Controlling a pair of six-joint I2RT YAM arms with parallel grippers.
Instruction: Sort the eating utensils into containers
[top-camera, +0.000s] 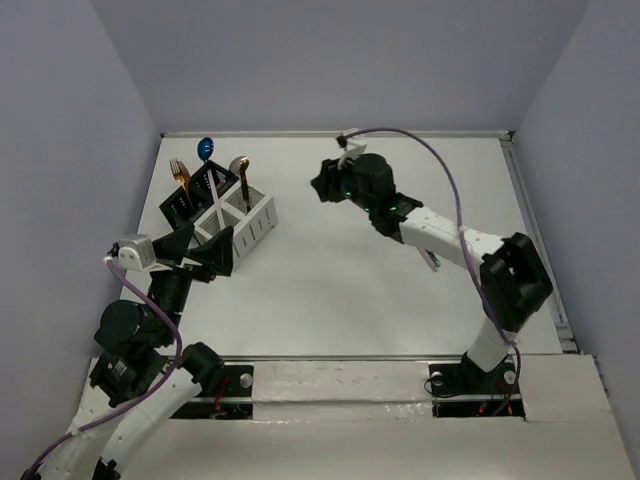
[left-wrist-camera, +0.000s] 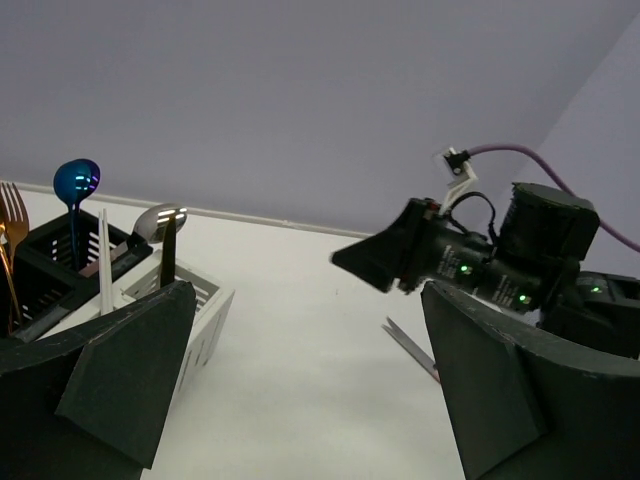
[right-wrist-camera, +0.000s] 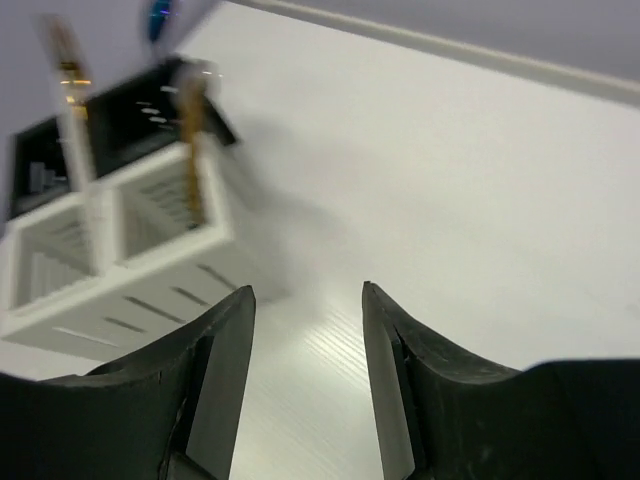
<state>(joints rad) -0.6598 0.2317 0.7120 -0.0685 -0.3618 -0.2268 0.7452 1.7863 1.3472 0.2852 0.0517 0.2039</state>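
Black caddy (top-camera: 180, 208) and white caddy (top-camera: 258, 222), far-left corner, held one blue spoon (top-camera: 206, 150), one gold fork (top-camera: 179, 172), one silver spoon (top-camera: 238, 164); left gripper (left-wrist-camera: 308, 300) and right gripper (right-wrist-camera: 305, 295) had fingers apart.

No text, label, brand, number or sign can be read in any of the three views
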